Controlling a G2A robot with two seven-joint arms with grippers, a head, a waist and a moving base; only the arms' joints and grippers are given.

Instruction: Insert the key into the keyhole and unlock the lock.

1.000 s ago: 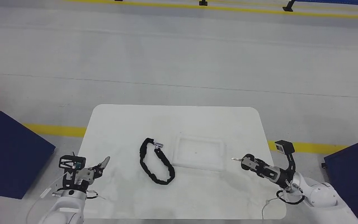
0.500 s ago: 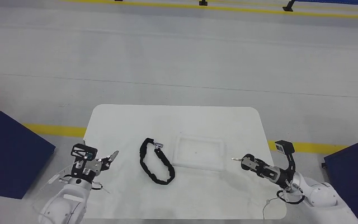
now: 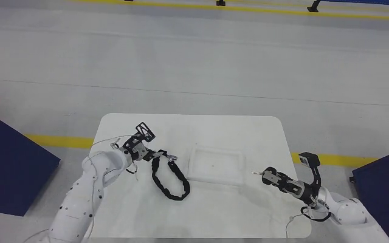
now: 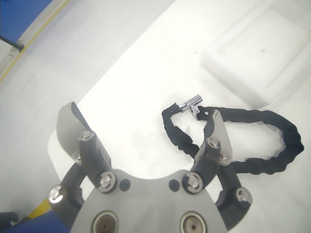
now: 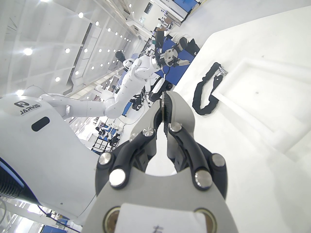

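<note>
The white surface point(image 3: 255, 130) carried a shallow white tray point(image 3: 216, 164) at its middle. The black chain lock point(image 3: 167, 182) lay looped just beside the tray, towards my left. My left pincer point(image 4: 143, 120) gaped wide and held nothing, one finger beside the lock's silver head point(image 4: 192, 104). My right pincer point(image 5: 165, 98), well apart, was clamped on the thin key point(image 3: 256, 173).

A white table point(image 3: 243, 130) with rounded corners stands on a pale grey floor point(image 3: 182, 61). A black, fabric-sleeved chain lock point(image 3: 156, 171) lies on the table in a narrow loop, left of centre. Its two ends meet at a small silver lock head point(image 3: 172, 158). Just beside the loop, at the table's middle, lies a shallow white rectangular tray point(image 3: 216, 181).
</note>
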